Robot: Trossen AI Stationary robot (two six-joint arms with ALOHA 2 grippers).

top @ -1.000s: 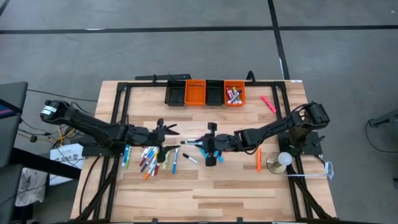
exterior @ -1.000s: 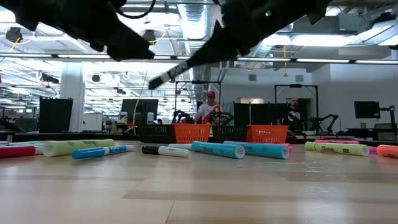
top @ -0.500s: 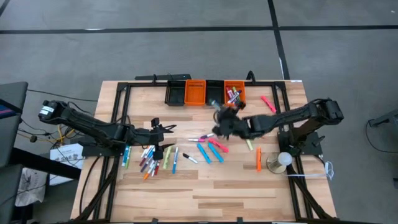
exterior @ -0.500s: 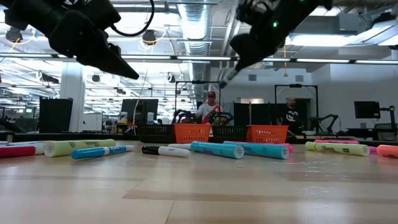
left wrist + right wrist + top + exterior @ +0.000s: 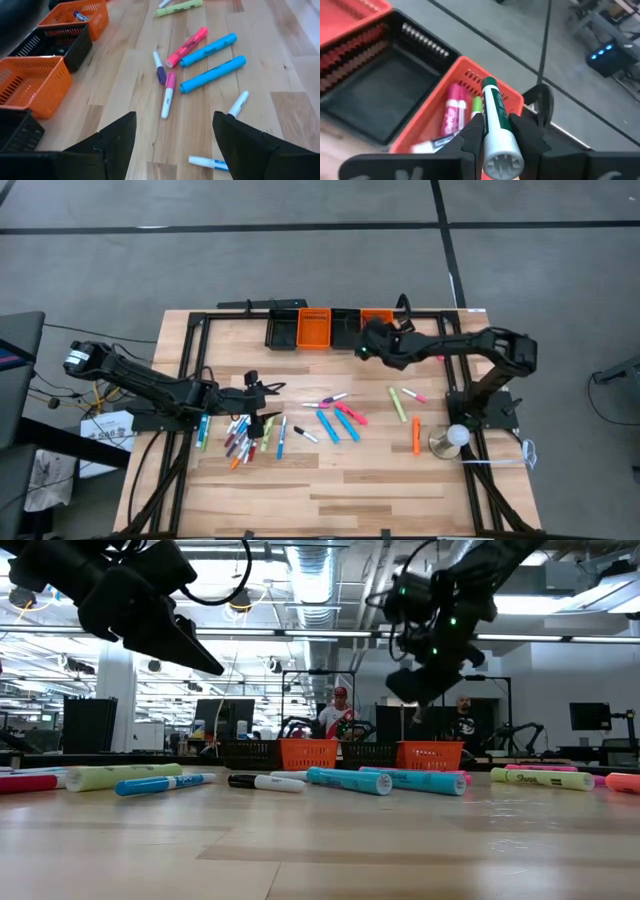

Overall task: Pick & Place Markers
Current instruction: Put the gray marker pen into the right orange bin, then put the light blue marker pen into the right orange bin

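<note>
Right gripper (image 5: 492, 137) clamps a green marker (image 5: 496, 127) above the orange bin (image 5: 447, 100) at twelve o'clock; left gripper (image 5: 172, 135), fingers apart, hovers at nine o'clock.

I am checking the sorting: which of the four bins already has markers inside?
The orange bin under the right gripper, at the row's right end; it holds pink and green markers. The black bin beside it looks empty.

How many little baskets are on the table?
4 baskets in a row at the far edge: black, orange, black, orange, partly under the right gripper.
</note>
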